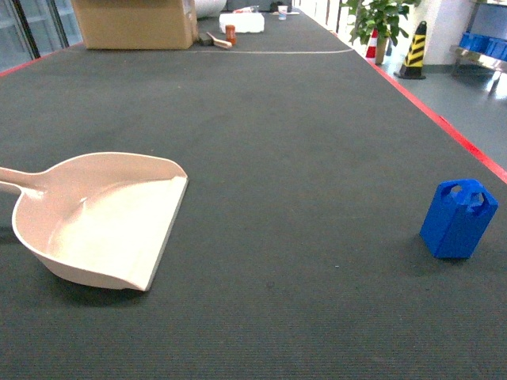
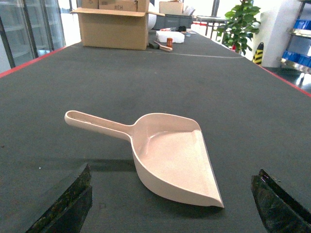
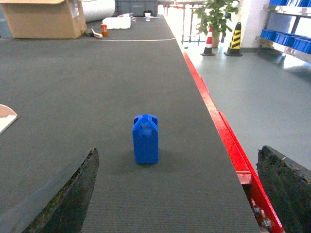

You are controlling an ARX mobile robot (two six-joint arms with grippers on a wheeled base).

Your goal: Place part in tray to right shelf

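The blue jug-shaped part (image 1: pixel 459 219) stands upright on the dark table near its right edge; the right wrist view has the part (image 3: pixel 145 139) ahead of my open right gripper (image 3: pixel 178 149), left of its centre line and apart from both fingers. A pale pink scoop-shaped tray (image 1: pixel 103 218) lies empty at the left, handle pointing left. In the left wrist view the tray (image 2: pixel 167 155) lies just ahead of my open left gripper (image 2: pixel 173 170), untouched. A shelf with blue bins (image 3: pixel 286 36) stands off to the right, beyond the floor. Neither gripper shows in the head view.
The table's red right edge (image 3: pixel 221 121) runs close to the part, with grey floor beyond. At the far end sit a cardboard box (image 1: pixel 135 22), a white box (image 1: pixel 242 22) and small items. Striped cones (image 1: pixel 413 51) and a potted plant (image 1: pixel 379 24) stand on the floor at the right.
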